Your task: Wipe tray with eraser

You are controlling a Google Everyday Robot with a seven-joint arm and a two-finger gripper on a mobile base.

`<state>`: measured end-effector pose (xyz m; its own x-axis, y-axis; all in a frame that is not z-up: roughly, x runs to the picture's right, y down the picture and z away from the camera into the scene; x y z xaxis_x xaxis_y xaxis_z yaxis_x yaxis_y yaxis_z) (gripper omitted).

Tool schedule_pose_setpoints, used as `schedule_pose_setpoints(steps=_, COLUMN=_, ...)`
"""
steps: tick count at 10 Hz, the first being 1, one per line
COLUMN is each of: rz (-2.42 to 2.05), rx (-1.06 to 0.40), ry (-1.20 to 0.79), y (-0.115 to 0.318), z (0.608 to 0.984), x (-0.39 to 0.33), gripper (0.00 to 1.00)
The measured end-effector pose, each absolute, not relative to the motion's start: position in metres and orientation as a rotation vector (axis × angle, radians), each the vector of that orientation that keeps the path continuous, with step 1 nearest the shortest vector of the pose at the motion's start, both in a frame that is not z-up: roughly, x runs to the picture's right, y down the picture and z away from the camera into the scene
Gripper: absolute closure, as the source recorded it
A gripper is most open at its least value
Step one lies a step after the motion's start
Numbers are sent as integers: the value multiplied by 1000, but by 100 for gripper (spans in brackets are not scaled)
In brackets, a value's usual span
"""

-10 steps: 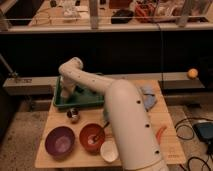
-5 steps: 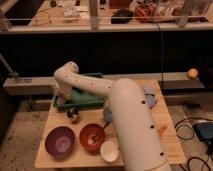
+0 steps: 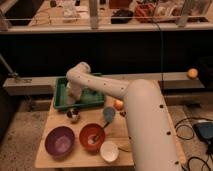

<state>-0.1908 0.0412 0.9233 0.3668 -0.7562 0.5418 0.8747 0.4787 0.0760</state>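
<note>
Hand low at the left end of the tray, wrist dropping straight down from the bent white arm. It sits inside the rim, at or just above the green floor; contact cannot be told. The hand is shut; cannot tell whether it is carrying anything thin, since the wrist hides it.

Tray lies lengthwise across the far left part of the wooden counter. Toward the camera from the hand, just outside the tray's front rim: a small shiny metal object. Nearer the camera again, a purple bowl. To the hand's right and nearer the camera: an orange-red bowl, a small white bowl, a grey-blue object. An orange fruit sits just off the tray's right front corner.

Beyond the hand, a grey ledge runs across the room, with an orange ball far to the hand's right. Higher up, a cluttered bench. Speckled floor with cables on the right.

Tray's left rim is just beside the hand, and the counter's left edge is near beyond it. Green floor, with a dark object on it, opens to the hand's right as far as the opposite rim. The arm crosses over the tray's far right part.
</note>
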Motion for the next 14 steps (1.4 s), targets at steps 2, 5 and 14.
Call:
schedule_pose_setpoints(steps=2, rz=-1008, rx=-252, ry=-511, y=35, z=930, x=-164, gripper=100)
schedule_pose_setpoints(steps=5, rz=-940, rx=-251, ry=-470, y=15, z=938, x=-149, gripper=100)
schedule_pose_setpoints(steps=14, rz=-1024, rx=-167, ry=-557, y=-13, z=936, x=-251, gripper=100)
